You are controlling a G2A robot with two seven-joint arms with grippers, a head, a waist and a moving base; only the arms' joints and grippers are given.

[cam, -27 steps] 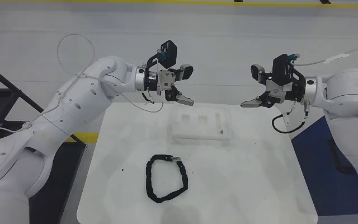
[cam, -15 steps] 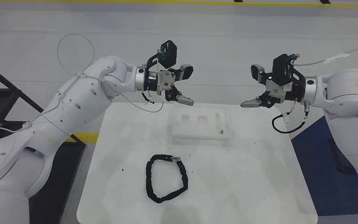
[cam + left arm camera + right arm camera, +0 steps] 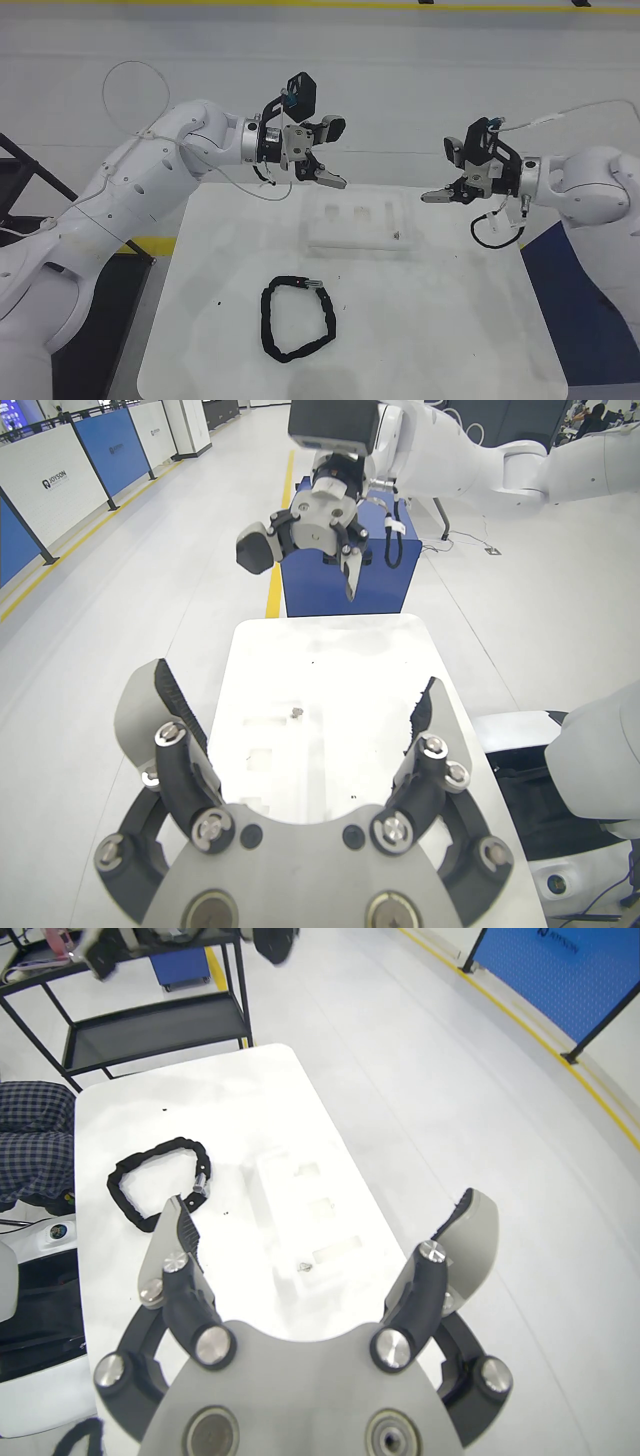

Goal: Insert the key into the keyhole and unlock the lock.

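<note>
A black chain lock (image 3: pixel 296 318) lies in a loop on the white table (image 3: pixel 450 330), its metal lock end (image 3: pixel 313 285) toward the tray. The small key (image 3: pixel 397 236) rests on the white tray (image 3: pixel 357 222) at the table's far side; it is also seen as the key (image 3: pixel 297 712) and the key (image 3: pixel 303 1267). My left gripper (image 3: pixel 338 154) hangs open and empty above the tray's far left corner. My right gripper (image 3: pixel 442 172) is open and empty, in the air off the tray's far right corner. The chain lock (image 3: pixel 150 1178) lies nearer than the right gripper (image 3: pixel 322 1200) and to its left.
The tray has several shallow recesses (image 3: pixel 320 1208). A blue cabinet (image 3: pixel 345 585) stands past the table's right end and a black cart (image 3: pixel 150 1028) past its left end. Bare table surface lies right of the chain.
My right arm has swung inward, bringing its gripper a little closer to the tray. The left arm, chain and key have not moved.
</note>
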